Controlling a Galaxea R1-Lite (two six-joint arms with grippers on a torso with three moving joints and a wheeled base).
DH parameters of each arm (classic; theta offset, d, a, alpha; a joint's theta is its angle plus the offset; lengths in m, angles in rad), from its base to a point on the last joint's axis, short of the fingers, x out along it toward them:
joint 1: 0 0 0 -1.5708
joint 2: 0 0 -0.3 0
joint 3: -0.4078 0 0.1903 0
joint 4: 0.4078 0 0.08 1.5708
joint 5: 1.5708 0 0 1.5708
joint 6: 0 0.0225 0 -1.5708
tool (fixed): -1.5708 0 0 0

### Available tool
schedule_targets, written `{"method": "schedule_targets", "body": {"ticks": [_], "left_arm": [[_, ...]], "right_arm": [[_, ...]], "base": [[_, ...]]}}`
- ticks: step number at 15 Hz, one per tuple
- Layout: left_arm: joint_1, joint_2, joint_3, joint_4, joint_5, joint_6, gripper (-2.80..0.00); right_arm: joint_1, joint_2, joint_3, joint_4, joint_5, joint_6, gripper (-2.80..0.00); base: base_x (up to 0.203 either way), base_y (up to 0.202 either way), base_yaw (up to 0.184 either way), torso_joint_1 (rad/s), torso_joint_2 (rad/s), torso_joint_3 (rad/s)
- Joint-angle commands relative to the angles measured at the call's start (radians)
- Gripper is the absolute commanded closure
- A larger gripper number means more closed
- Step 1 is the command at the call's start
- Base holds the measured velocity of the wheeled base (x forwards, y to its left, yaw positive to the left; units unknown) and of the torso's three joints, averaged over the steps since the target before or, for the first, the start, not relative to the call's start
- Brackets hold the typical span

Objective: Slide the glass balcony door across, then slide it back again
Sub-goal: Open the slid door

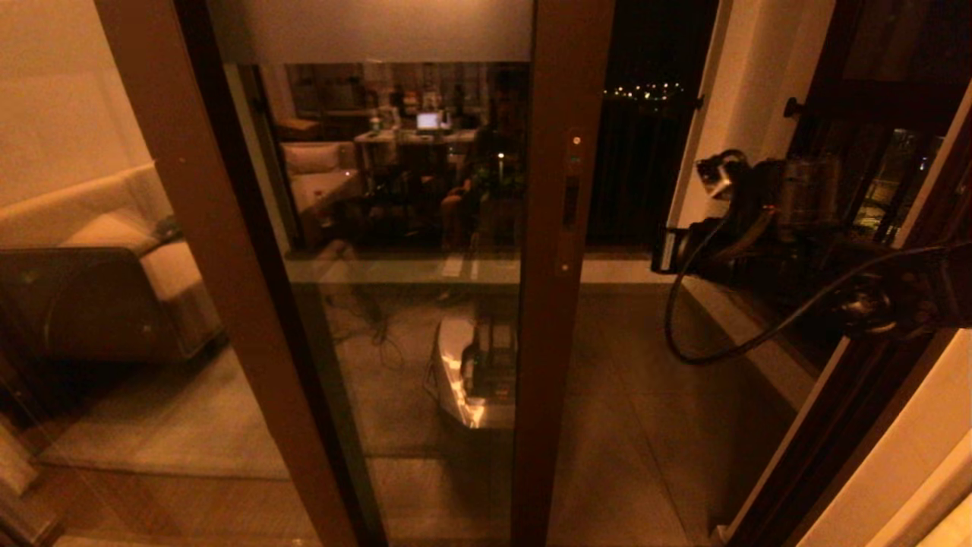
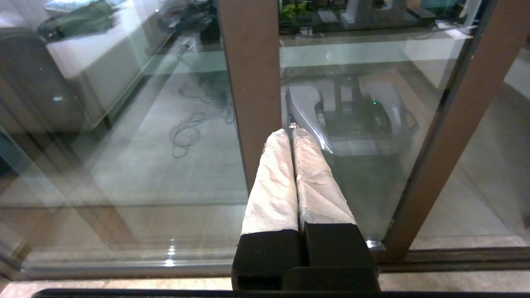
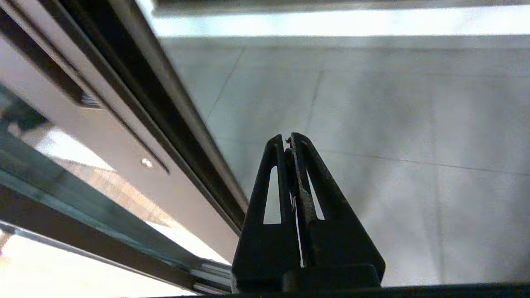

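We see the door (image 1: 558, 251) slid partly open; our right gripper (image 3: 290, 138), clenched and empty, hangs right of its stile, so closing remains; left gripper (image 2: 292, 132) clenched too

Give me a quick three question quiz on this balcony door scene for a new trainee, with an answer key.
1. True or false: the right end effector is gripping the glass door.
2. The right end effector's jaws are: A) shut, B) wide open.
3. Which part of the door carries the lock plate?

Key: 1 false, it is clear of the door, over the floor tiles. 2 A. 3 The brown wooden frame.
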Motion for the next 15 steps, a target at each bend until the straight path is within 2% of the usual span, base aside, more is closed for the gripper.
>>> {"method": "schedule_targets", "body": {"ticks": [1,4,8,11,13,15], "left_arm": [[0.0,0.0,0.0,0.0,0.0,0.001,0.0],[0.0,0.0,0.0,0.0,0.0,0.001,0.0],[0.0,0.0,0.001,0.0,0.0,0.001,0.0],[0.0,0.0,0.0,0.0,0.0,0.001,0.0],[0.0,0.0,0.0,0.0,0.0,0.001,0.0],[0.0,0.0,0.0,0.0,0.0,0.0,0.0]], "right_arm": [[-0.038,-0.188,0.056,0.036,0.01,0.002,0.0],[-0.079,-0.448,0.133,0.204,0.019,-0.023,0.0],[-0.159,-0.826,0.178,0.469,-0.008,-0.08,0.0],[-0.18,-1.104,0.183,0.694,-0.019,-0.154,0.0],[-0.195,-1.27,0.174,0.85,-0.028,-0.234,0.0],[-0.244,-1.408,0.16,0.985,-0.034,-0.305,0.0]], "base": [[0.0,0.0,0.0,0.0,0.0,0.0],[0.0,0.0,0.0,0.0,0.0,0.0],[0.0,0.0,0.0,0.0,0.0,0.0],[0.0,0.0,0.0,0.0,0.0,0.0],[0.0,0.0,0.0,0.0,0.0,0.0],[0.0,0.0,0.0,0.0,0.0,0.0]]}}
